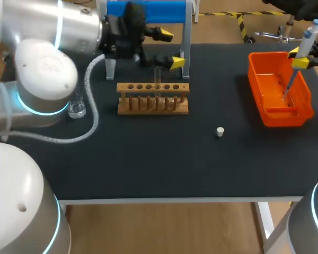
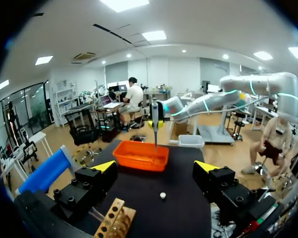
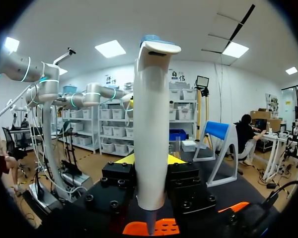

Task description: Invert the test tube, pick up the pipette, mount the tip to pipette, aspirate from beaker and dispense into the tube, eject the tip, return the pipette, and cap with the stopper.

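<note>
My right gripper (image 1: 301, 58) is shut on the white pipette (image 1: 309, 38) with the blue top, holding it upright over the orange bin (image 1: 265, 114). The pipette's thin lower end (image 1: 287, 91) points down into the bin. In the right wrist view the pipette (image 3: 151, 124) stands between the fingers (image 3: 131, 159). My left gripper (image 1: 169, 48) is open and holds nothing, just behind the wooden tube rack (image 1: 152, 105). A clear test tube (image 1: 157, 79) stands in the rack. The beaker (image 1: 77, 108) sits at the left, under my left arm. The white stopper (image 1: 220, 131) lies on the black mat.
A blue-topped pipette stand (image 1: 169, 10) stands behind the rack. In the left wrist view the orange bin (image 2: 140, 155), the pipette (image 2: 155, 116) and the stopper (image 2: 162, 195) lie ahead of the open left gripper (image 2: 156, 166). A grey cable (image 1: 93, 114) trails by the beaker.
</note>
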`<action>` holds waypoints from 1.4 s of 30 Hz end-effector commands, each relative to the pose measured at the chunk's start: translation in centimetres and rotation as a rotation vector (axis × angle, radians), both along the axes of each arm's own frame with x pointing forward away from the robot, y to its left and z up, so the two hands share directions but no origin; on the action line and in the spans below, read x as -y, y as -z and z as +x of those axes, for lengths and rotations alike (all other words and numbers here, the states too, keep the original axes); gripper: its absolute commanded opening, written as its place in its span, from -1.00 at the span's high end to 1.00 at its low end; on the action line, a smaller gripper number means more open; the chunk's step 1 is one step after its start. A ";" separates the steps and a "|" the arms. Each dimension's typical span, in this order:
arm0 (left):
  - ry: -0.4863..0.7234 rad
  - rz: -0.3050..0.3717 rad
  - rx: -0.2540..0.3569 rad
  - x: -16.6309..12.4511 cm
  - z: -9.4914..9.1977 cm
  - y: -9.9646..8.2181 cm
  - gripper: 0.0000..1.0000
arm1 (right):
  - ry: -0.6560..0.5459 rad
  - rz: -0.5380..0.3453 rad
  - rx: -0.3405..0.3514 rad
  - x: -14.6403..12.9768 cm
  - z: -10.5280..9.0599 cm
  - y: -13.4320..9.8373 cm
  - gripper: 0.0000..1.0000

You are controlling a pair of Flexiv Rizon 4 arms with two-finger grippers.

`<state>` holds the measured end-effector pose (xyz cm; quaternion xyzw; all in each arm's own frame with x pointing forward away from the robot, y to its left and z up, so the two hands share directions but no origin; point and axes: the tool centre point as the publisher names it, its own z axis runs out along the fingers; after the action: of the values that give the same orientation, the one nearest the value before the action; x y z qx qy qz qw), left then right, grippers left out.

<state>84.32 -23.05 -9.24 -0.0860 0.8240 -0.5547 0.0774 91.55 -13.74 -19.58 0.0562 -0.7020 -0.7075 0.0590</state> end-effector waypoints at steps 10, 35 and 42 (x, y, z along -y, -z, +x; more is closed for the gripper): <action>-0.011 0.076 -0.034 12.1 5.0 -1.4 -1.00 | -0.006 0.000 0.000 0.2 0.2 0.0 1.00; 0.023 0.073 -0.038 17.4 7.3 -1.8 1.00 | -0.006 0.000 0.000 0.2 0.2 0.0 1.00; 0.023 0.073 -0.038 17.4 7.3 -1.8 1.00 | -0.006 0.000 0.000 0.2 0.2 0.0 1.00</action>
<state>91.64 -40.44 -7.48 -0.0836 0.8455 -0.5241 0.0586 91.56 -13.76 -19.58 0.0563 -0.7019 -0.7075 0.0590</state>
